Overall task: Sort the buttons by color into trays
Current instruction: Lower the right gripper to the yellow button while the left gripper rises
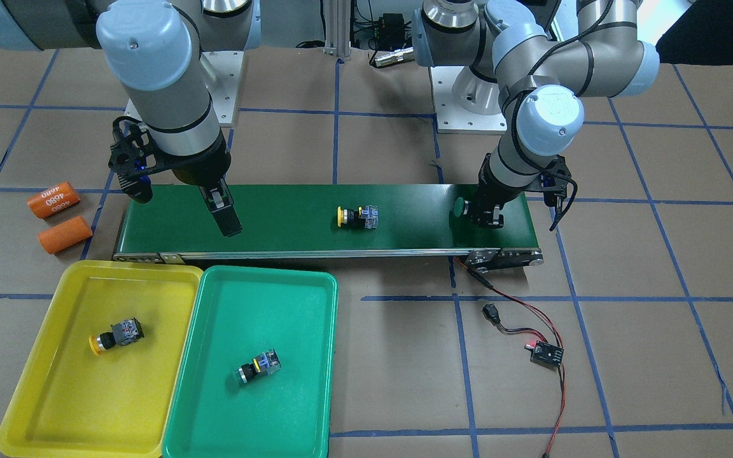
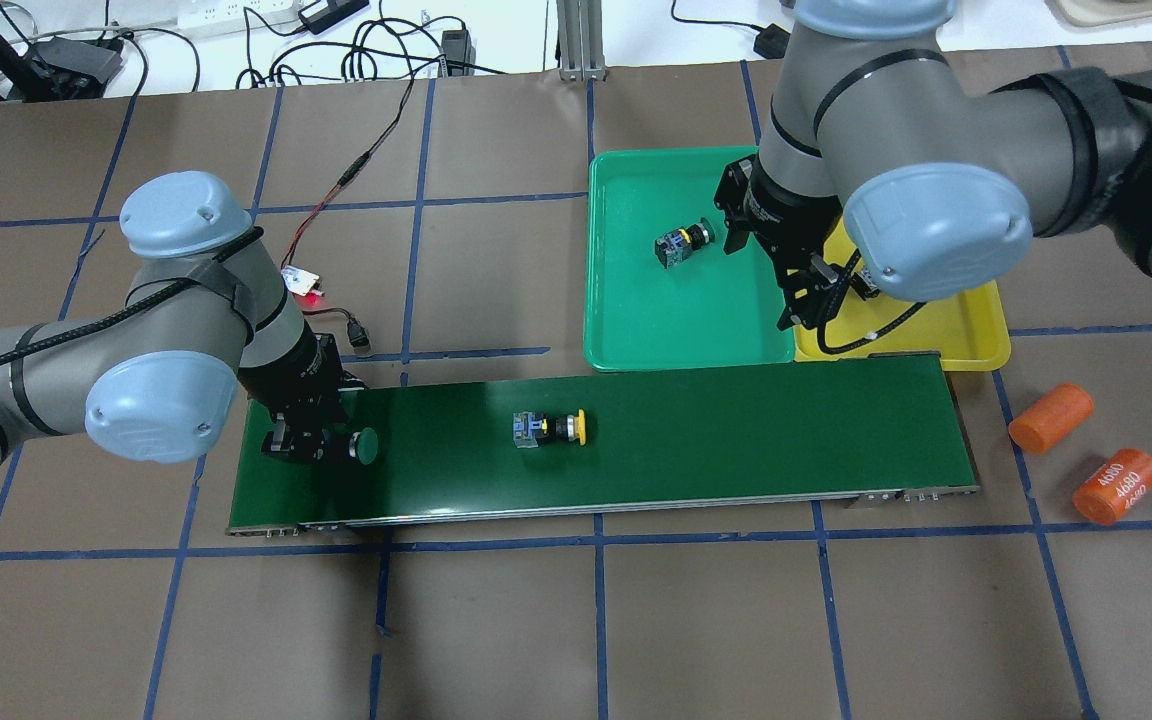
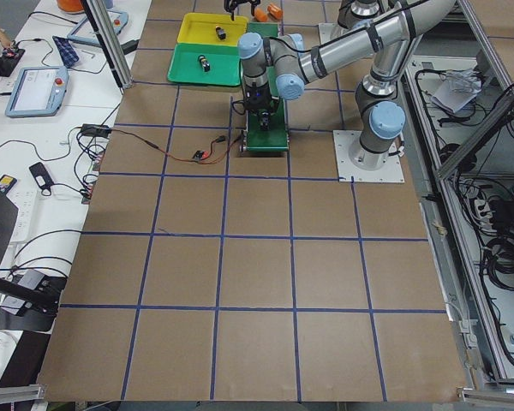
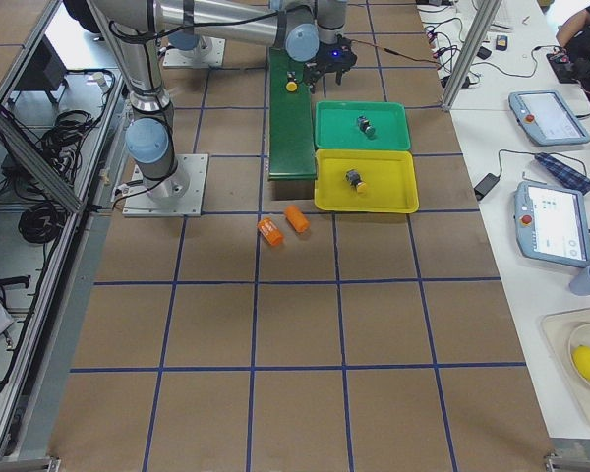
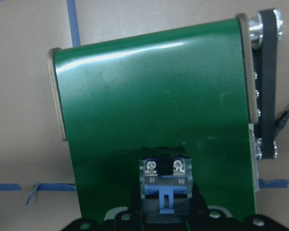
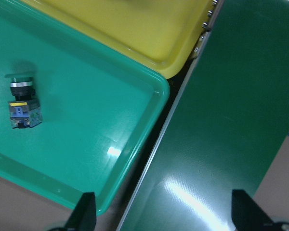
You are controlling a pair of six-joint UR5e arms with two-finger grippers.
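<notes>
Closest to me, my left gripper [image 2: 328, 446] is opening around the green button [image 2: 366, 447] at the end of the conveyor belt [image 2: 736, 440]. The yellow button [image 2: 551, 428] lies loose mid-belt. My right gripper [image 6: 166, 219] hangs wide and empty by the green tray [image 2: 636, 310]. That tray and the yellow tray [image 2: 976, 345] each hold one button. I fear the green button could slip on the long trip, or bump the yellow one.

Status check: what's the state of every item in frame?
Left pincer: opening around belt green button, at the end of the belt.
Right pincer: open, empty.
Belt yellow button: on its side, mid-belt.
Yellow tray: holds tray yellow button.
Green tray: holds tray green button.
Circuit board: red light on.
</notes>
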